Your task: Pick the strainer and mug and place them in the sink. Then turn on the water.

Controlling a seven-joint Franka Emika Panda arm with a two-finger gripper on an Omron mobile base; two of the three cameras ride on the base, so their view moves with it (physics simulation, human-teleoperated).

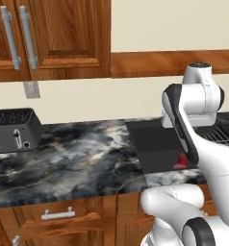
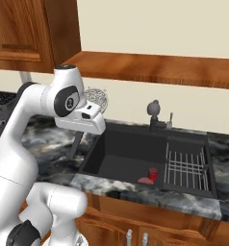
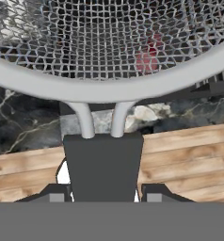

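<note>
1. The gripper (image 3: 103,195) is clamped on the dark handle of the strainer (image 3: 109,52), whose mesh bowl spreads just ahead of the fingertips.
2. In the right base view the strainer (image 2: 97,99) hangs in the air above the worktop (image 2: 54,144), just beyond the left edge of the sink (image 2: 131,156).
3. A small red thing (image 2: 152,174) stands on the sink floor near its front wall, beside the wire rack (image 2: 185,168).
4. A dark toaster (image 1: 13,129) sits at the worktop's far left.
</note>
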